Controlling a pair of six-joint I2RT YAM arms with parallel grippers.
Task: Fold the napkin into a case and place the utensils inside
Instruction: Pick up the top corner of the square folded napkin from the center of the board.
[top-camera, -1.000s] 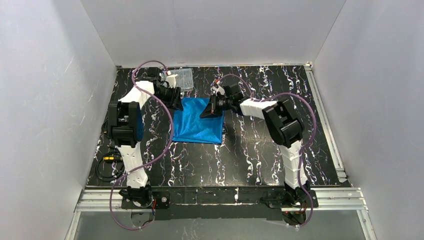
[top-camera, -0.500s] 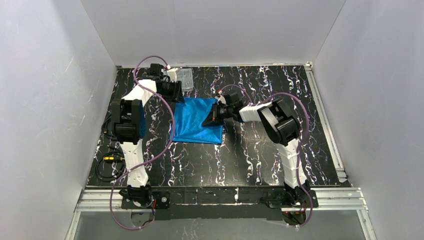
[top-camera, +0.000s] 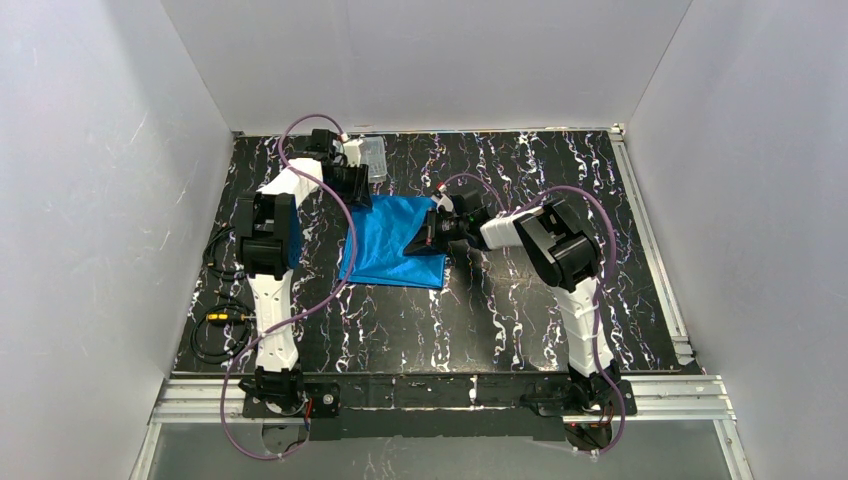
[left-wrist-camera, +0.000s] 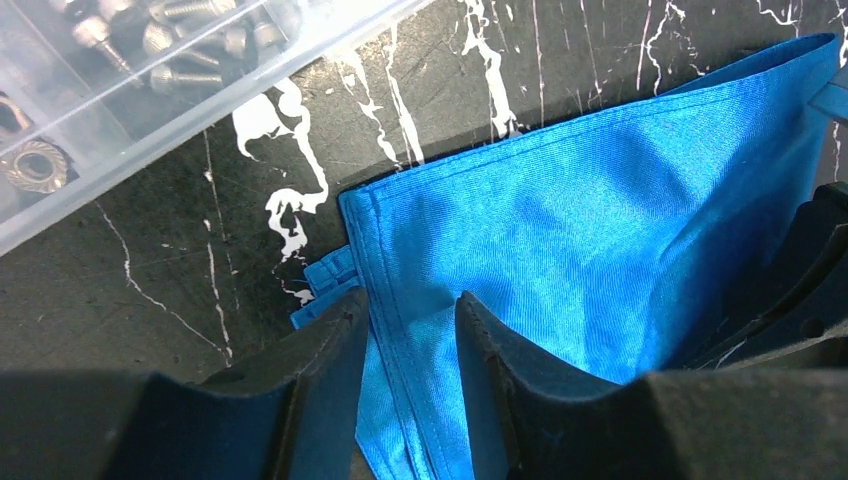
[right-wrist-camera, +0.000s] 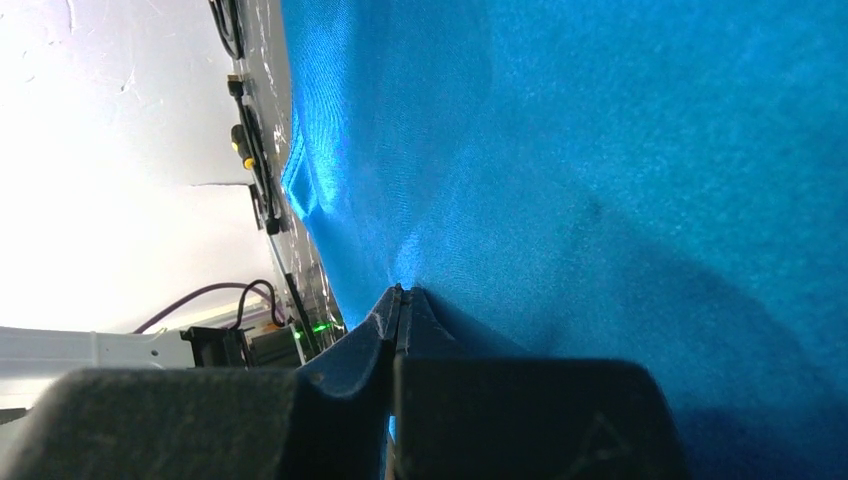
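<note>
The bright blue napkin (top-camera: 385, 250) lies partly folded on the black marbled table. My left gripper (top-camera: 360, 193) is at its far left corner. In the left wrist view the jaws (left-wrist-camera: 410, 300) stand apart, straddling the napkin's (left-wrist-camera: 560, 220) hemmed edge. My right gripper (top-camera: 424, 238) sits over the napkin's right part. Its fingers (right-wrist-camera: 403, 290) are pressed together, and the napkin (right-wrist-camera: 600, 150) puckers into their tips. The utensils are out of view.
A clear plastic compartment box (top-camera: 373, 157) holding screws and nuts (left-wrist-camera: 120, 90) stands just beyond the napkin's far left corner. Black cables (top-camera: 215, 325) lie at the table's left edge. White walls enclose the table on three sides.
My right gripper has moved nearer and slightly down over the napkin, drawing the cloth's right part with it. My left gripper has shifted a little toward the far corner by the box.
</note>
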